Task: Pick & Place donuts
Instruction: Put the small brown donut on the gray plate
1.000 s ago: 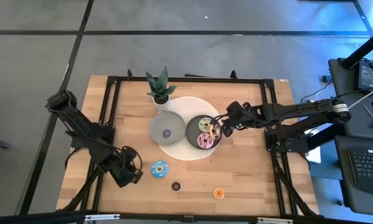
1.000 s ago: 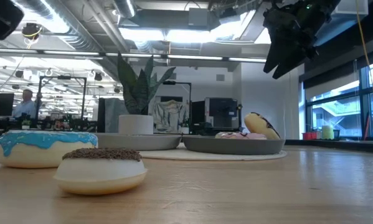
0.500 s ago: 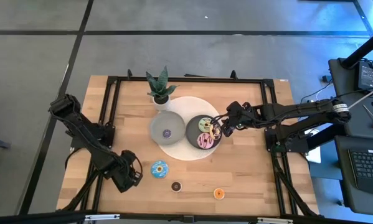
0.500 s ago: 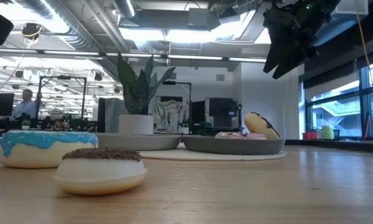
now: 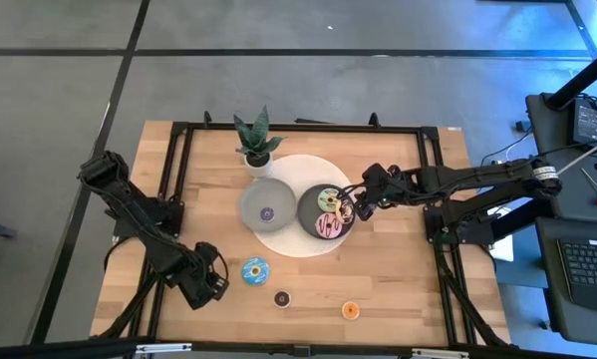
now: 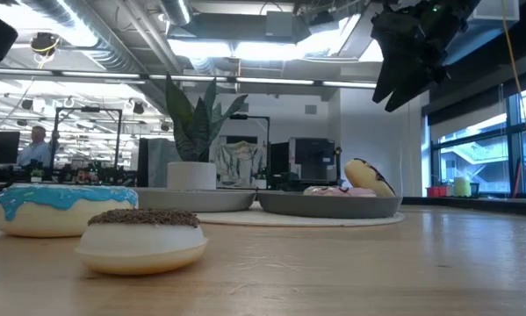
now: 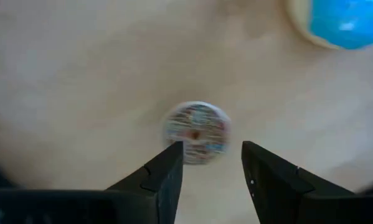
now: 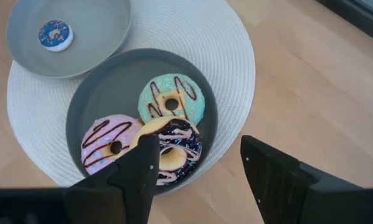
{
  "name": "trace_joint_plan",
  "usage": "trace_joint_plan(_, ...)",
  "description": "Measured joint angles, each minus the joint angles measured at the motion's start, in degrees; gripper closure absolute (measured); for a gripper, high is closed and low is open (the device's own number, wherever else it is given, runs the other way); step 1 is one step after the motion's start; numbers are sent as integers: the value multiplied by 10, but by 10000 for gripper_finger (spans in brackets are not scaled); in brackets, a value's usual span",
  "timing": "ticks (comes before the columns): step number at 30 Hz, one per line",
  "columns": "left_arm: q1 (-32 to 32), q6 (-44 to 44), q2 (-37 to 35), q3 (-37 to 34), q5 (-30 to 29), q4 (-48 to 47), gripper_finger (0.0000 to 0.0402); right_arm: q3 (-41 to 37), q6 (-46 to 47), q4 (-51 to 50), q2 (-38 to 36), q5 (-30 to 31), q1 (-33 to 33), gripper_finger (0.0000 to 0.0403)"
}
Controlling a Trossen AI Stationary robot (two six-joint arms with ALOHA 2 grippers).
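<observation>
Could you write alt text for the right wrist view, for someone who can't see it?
The open right gripper hovers over a dark grey plate holding three donuts, above a round white mat. A lighter plate holds one small blue donut.

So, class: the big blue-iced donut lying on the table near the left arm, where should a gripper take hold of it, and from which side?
The blue-iced donut lies flat on the bare table, icing up, nothing touching it. Probably best: come straight down from above and close across its outer rim. The left gripper, open just beside it, is nearest; the sides are low and rounded, so a level approach would likely slip.
</observation>
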Motion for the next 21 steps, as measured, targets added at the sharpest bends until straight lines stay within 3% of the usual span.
trace_joint_plan(8, -18, -1, 0, -3, -13, -34, 251, 0, 0, 0, 0, -1, 0, 175)
trace_joint_plan(16, -40, -54, -15, -106, -31, 139, 268, 0, -1, 2, 0, -1, 0, 174)
trace_joint_plan(21, -43, -63, -16, -118, -37, 155, 269, 0, -2, 2, 0, -1, 0, 176)
